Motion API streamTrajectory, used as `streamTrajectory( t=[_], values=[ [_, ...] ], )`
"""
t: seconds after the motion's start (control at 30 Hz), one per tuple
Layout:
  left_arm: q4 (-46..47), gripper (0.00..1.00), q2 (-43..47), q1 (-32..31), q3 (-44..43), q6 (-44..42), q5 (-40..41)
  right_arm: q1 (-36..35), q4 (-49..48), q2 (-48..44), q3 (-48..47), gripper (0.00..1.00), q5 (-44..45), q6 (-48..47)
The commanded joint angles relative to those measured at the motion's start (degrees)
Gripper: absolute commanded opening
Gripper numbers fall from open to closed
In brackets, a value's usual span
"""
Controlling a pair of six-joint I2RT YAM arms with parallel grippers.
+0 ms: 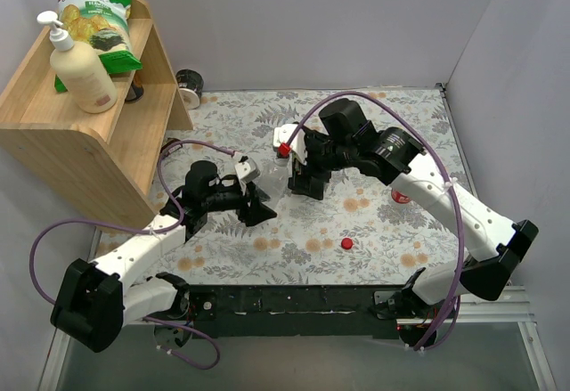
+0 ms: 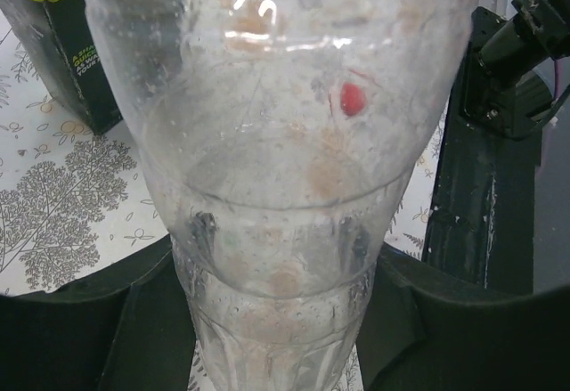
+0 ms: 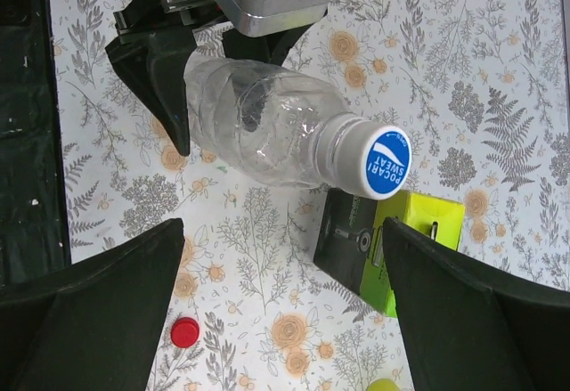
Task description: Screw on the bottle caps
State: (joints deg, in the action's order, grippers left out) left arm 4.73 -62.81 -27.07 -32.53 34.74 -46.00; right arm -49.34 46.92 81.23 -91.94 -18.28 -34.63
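Note:
A clear bottle (image 3: 258, 128) lies tilted above the floral table. My left gripper (image 2: 276, 320) is shut on its lower body, one dark finger (image 3: 158, 70) on each side. A blue-and-white cap (image 3: 385, 161) sits on the bottle's neck. My right gripper (image 3: 276, 311) stands wide open just in front of that cap, touching nothing. A loose red cap (image 3: 184, 331) lies on the table near the right gripper's left finger, and shows as the red cap (image 1: 346, 243) in the top view. In the top view the left gripper (image 1: 260, 204) and right gripper (image 1: 307, 180) face each other mid-table.
A black-and-green box (image 3: 392, 240) lies under the bottle's neck. A wooden shelf (image 1: 107, 133) at the back left carries a cream pump bottle (image 1: 82, 75) and a chip bag (image 1: 98, 12). A tape roll (image 1: 189, 86) sits beside the shelf. A red-and-white object (image 1: 399, 197) peeks out by the right forearm.

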Motion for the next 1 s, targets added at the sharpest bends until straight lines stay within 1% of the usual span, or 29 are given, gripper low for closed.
streamTrajectory(
  t=[0.0, 0.03, 0.07, 0.13, 0.17, 0.2, 0.27, 0.33, 0.37, 0.4, 0.47, 0.53, 0.6, 0.63, 0.7, 0.73, 0.77, 0.87, 0.97],
  values=[
    [-2.07, 0.00, 0.93, 0.26, -0.07, -4.05, 0.48, 0.30, 4.32, -0.98, -3.15, 0.98, 1.23, -0.42],
    [-3.84, 0.00, 0.50, 0.26, -0.68, -6.42, -0.14, 1.08, 5.02, -1.25, -3.94, 0.97, 1.41, -1.65],
    [-8.64, 0.00, 0.14, 0.26, -1.99, -12.62, -0.58, 1.70, 5.55, -1.51, -4.03, 0.96, 0.97, -4.71],
    [-14.02, 0.00, -0.73, 0.26, -3.84, -19.41, -2.60, 3.45, 5.99, -2.13, -4.39, 0.93, -1.21, -8.41],
    [-18.40, 0.00, -1.78, 0.18, -5.68, -22.67, -2.69, 3.64, 6.86, -2.22, -4.39, 0.91, -1.66, -10.87],
    [-20.01, 0.00, -2.23, 0.18, -6.39, -26.96, -2.61, 3.64, 7.48, -1.96, -4.39, 0.89, -2.10, -14.64],
    [-24.13, 0.00, -3.54, 0.18, -7.89, -31.21, -2.34, 3.64, 8.62, -1.43, -5.34, 0.87, -4.12, -17.39],
    [-25.73, 0.00, -4.34, 0.09, -9.56, -34.37, -2.08, 3.64, 11.87, 0.06, -6.93, 0.87, -6.49, -21.60],
    [-26.96, 0.00, -4.52, 0.00, -10.09, -34.48, -2.17, 3.64, 13.36, 0.42, -7.81, 0.89, -9.90, -23.79],
    [-27.49, 0.00, -5.04, 0.00, -10.96, -36.31, -2.43, 3.55, 14.42, 0.68, -7.55, 0.90, -10.97, -25.99],
    [-27.85, 0.00, -5.05, -0.09, -11.50, -36.50, -3.30, 2.94, 12.95, 0.42, -6.33, 0.93, -11.42, -27.42],
    [-27.94, 0.00, -5.05, -0.18, -12.02, -36.15, -3.83, 2.76, 11.36, 0.24, -5.27, 0.93, -11.60, -27.94],
    [-28.02, 0.00, -4.78, -0.18, -12.11, -35.97, -4.10, 2.67, 11.53, 0.94, -6.32, 0.88, -11.86, -28.73],
    [-28.02, 0.00, -4.52, -0.26, -12.11, -36.06, -4.19, 2.67, 13.45, 1.21, -6.93, 0.84, -12.30, -31.26],
    [-28.11, 0.00, -4.17, -0.35, -11.85, -36.58, -4.01, 2.67, 15.83, 2.17, -8.07, 0.81, -12.65, -34.61],
    [-28.20, 0.00, -3.82, -0.44, -11.68, -36.94, -4.01, 2.59, 18.54, 2.35, -8.43, 0.79, -13.09, -36.19],
    [-28.46, 0.00, -3.73, -0.44, -11.76, -37.63, -3.75, 2.58, 19.78, 2.96, -8.78, 0.76, -13.27, -39.17],
    [-29.77, 0.00, -4.08, -0.44, -12.46, -39.22, -3.40, 1.97, 24.34, 4.54, -10.80, 0.68, -13.88, -43.05],
    [-30.39, 0.00, -4.17, -0.53, -12.90, -39.84, -3.05, 1.44, 26.38, 6.04, -12.21, 0.62, -14.06, -44.73]
  ],
)
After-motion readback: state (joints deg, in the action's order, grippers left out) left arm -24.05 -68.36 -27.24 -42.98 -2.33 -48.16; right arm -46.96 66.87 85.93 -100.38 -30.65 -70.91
